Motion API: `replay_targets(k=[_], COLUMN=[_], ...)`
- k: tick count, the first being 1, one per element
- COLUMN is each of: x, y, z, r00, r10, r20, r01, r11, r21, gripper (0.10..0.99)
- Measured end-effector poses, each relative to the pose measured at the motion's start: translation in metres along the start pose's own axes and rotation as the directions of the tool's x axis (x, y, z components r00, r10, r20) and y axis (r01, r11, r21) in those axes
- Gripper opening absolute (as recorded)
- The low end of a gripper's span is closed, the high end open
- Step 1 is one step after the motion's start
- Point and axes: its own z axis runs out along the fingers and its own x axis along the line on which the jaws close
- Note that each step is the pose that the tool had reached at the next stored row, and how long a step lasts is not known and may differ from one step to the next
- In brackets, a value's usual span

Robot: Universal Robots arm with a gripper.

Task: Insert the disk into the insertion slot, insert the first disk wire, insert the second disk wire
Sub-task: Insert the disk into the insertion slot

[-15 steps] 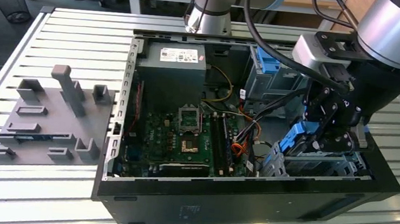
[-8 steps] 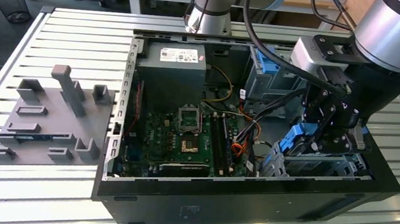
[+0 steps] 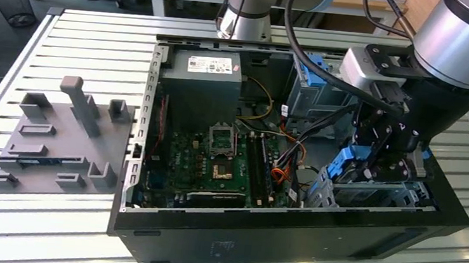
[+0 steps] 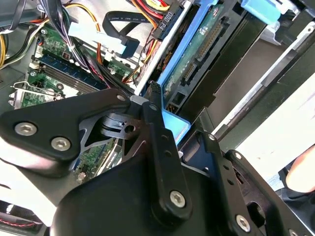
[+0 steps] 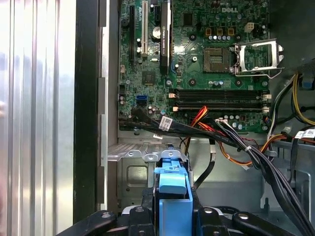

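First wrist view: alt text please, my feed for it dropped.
The gripper holds the disk by its blue bracket between its jaws, close to the silver-grey insertion slot. A black cable bundle runs between them and the green motherboard.

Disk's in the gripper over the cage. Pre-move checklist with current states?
1. Grip: the gripper is shut on the disk by its blue bracket: ok.
2. Disk lined up with the insertion slot: cannot tell.
3. Disk seated in slot: not ok, held above it.
4. Black cable bundle clear of slot: cannot tell, it runs close by.
5. Wires on the disk's connectors: not ok, bare in the second wrist view.
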Motion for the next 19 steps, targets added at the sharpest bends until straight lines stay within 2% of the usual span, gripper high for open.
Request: replay_targets(k=[2, 3, 9, 10, 12, 13, 15, 17, 18, 19], x=[0.0, 0.0, 0.0, 0.0, 0.0, 0.0, 0.0, 0.0, 0.0, 0.0], y=[0.0, 0.0, 0.0002, 0.0002, 0.0002, 0.0002, 0.0002, 0.0003, 0.0003, 0.0003], z=[0.0004, 0.0006, 0.0007, 0.0006, -0.0003, -0.0009, -0.0016, -0.002, -0.0024, -0.0029], r00=[1.0, 1.0, 1.0, 1.0, 1.0, 1.0, 1.0, 1.0, 1.0, 1.0], r10=[0.0, 0.0, 0.0, 0.0, 0.0, 0.0, 0.0, 0.0, 0.0, 0.0], r20=[-0.0002, -0.0003, -0.0005, -0.0007, -0.0015, -0.0015, -0.0012, -0.0011, -0.0014, -0.0015], r01=[0.0, 0.0, 0.0, 0.0, 0.0, 0.0, 0.0, 0.0, 0.0, 0.0], r11=[1.0, 1.0, 1.0, 1.0, 1.0, 1.0, 1.0, 1.0, 1.0, 1.0], r21=[0.0, 0.0, 0.0, 0.0, 0.0, 0.0, 0.0, 0.0, 0.0, 0.0], gripper=[0.373, 0.439, 0.439, 0.42, 0.302, 0.302, 0.184, 0.184, 0.125, 0.106])
